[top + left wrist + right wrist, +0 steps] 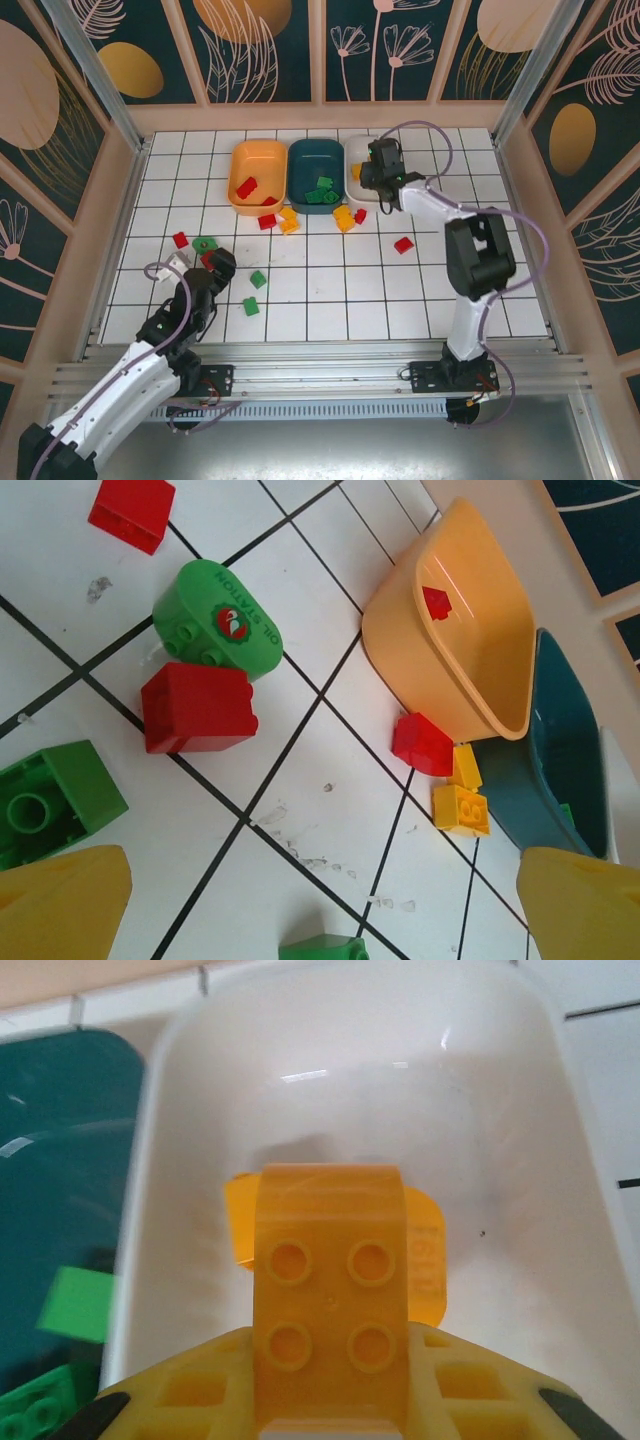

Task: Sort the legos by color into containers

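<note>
- Red brick (pixel 198 708) and a green oval piece (pixel 220 620) lie touching each other, just ahead of the left gripper (pixel 208 262). Its jaws are spread, with nothing between them.
- Further out, loose green bricks (pixel 258 279) and a lone red one (pixel 403 244) sit on the tiles. A mixed red and yellow cluster (pixel 289 222) lies just before the trays.
- The orange tray (pixel 265 158) holds red, and the teal tray (pixel 312 155) holds green.
- Farthest, the right gripper (pixel 330 1405) is clamped on a yellow-orange brick (pixel 330 1290) over the white tray (pixel 500 1110). Another yellow piece (pixel 428 1260) already lies there.
- The step in hand looks like the drop. The brick probably hangs clear of the tray floor, though the close view leaves that unsure.
- Next, the right fingers need only part. The left arm should settle over the red brick, close on it and carry it to the orange tray.
</note>
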### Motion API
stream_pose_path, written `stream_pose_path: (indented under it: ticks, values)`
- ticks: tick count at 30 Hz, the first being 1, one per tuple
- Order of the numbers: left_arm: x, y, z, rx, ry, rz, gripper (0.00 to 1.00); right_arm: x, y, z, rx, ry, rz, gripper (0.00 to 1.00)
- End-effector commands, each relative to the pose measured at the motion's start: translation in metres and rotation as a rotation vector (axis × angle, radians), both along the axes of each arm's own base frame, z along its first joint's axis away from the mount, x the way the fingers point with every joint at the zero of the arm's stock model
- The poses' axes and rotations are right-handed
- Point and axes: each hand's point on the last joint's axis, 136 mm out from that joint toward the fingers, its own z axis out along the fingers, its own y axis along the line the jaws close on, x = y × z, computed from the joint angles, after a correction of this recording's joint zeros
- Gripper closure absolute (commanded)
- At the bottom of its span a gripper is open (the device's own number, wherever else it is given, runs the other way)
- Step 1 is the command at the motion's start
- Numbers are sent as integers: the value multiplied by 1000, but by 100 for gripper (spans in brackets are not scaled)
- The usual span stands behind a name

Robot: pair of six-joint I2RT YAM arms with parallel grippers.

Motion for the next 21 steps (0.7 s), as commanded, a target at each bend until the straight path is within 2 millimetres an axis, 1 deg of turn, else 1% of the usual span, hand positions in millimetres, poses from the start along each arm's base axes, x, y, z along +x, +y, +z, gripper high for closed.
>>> stream_pose_path:
  ticks: [1,3,4,6,7,9,10,12,13,15,16,17,20,21]
  values:
    - [-6,1,-11,-24,39,8,1,11,-2,-2,-35,56,-8,51]
    - [-7,-1,-10,-14,44,-9,2,16,-5,6,-42,43,-30,43]
    - [-6,-2,-9,-12,42,-19,2,17,-5,16,-36,25,-31,41]
    - [-4,-7,-4,-6,25,-48,2,12,-5,34,-28,-8,-33,38]
    - [-2,-10,-2,-3,17,-65,2,6,-5,43,-30,-26,-35,38]
    - [2,-16,3,-8,-1,-93,1,-11,-10,50,-57,-43,-48,37]
    - [4,-20,6,-13,-10,-110,1,-23,-16,52,-73,-48,-62,37]
    - [9,-30,9,-25,-30,-156,1,-50,-31,42,-77,-23,-101,36]
    - [12,-38,10,-38,-40,-188,2,-66,-42,35,-73,-6,-135,34]
    - [17,-52,10,-53,-46,-246,2,-101,-67,15,-71,51,-220,31]
    - [20,-59,10,-57,-46,-278,2,-117,-77,9,-54,69,-263,30]
    - [23,-66,11,-57,-45,-311,1,-135,-85,0,-38,94,-301,30]
    - [31,-85,10,-53,-34,-393,2,-176,-91,-20,53,152,-344,26]
    - [33,-90,10,-53,-30,-414,1,-184,-91,-25,84,169,-354,25]
